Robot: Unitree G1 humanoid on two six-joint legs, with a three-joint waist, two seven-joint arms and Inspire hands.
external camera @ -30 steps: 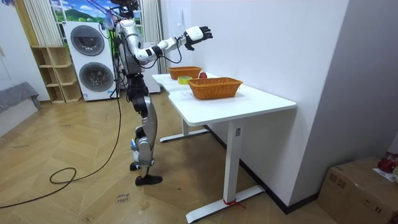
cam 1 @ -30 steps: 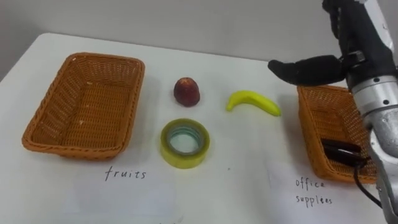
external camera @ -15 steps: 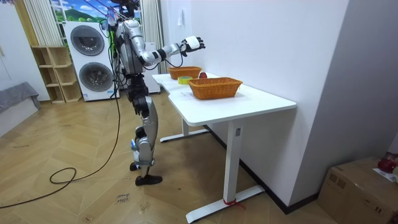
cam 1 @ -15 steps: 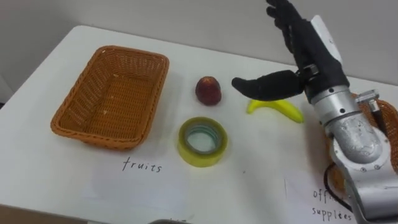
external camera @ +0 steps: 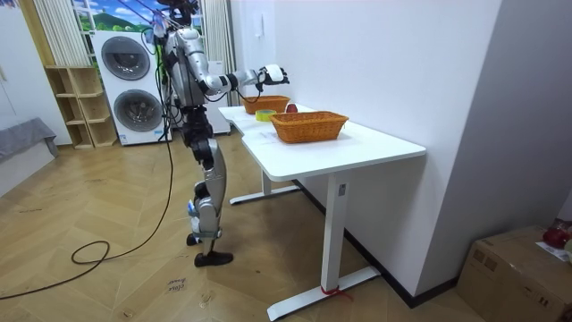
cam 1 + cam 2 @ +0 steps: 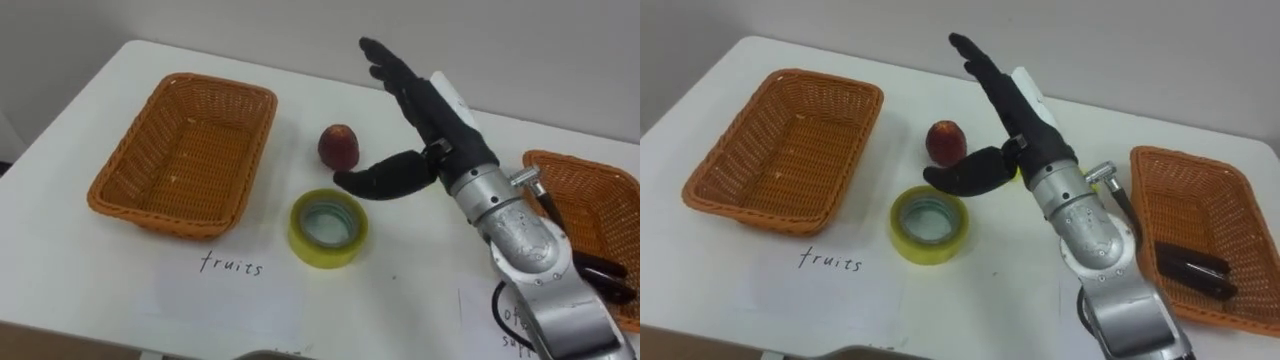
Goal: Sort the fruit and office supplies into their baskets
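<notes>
While fingers (image 6: 390, 70) stretch straight and spread, right hand (image 6: 437, 117) over table (image 6: 420, 255), thumb beside red fruit (image 6: 338, 146)

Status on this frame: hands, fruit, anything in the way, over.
Right hand open, thumb beside red fruit, holding nothing. Red fruit on table, not yet in left basket. Tape roll lies close by thumb.

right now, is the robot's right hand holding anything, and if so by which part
Nothing is held. The right hand is open, with fingers straight and thumb spread. It is close to the red fruit and the tape roll but curled round neither.
</notes>
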